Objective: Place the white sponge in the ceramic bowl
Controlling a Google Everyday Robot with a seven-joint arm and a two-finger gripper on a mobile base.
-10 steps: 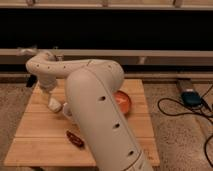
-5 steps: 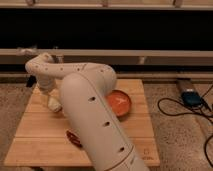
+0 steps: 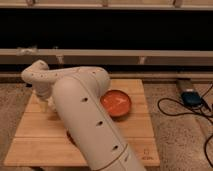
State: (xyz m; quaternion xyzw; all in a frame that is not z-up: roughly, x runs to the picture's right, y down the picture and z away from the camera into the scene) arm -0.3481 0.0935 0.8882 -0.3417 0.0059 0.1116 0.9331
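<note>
The orange-red ceramic bowl [image 3: 116, 103] sits on the wooden table [image 3: 132, 140], right of centre, with its left rim behind my arm. My gripper [image 3: 45, 103] hangs from the bent wrist over the table's left side, well to the left of the bowl. A pale shape shows just under the wrist; I cannot tell whether it is the white sponge or part of the gripper. No separate white sponge shows on the table. My thick white arm [image 3: 85, 120] crosses the middle of the view and hides much of the table.
A small dark red object [image 3: 70, 138] peeks out from behind my arm at the table's front. A blue device [image 3: 190, 97] and black cables [image 3: 172, 107] lie on the floor to the right. A dark wall with rails runs behind the table.
My arm has swung left and toward the camera, uncovering more of the bowl. The wrist end stays over the table's left side.
</note>
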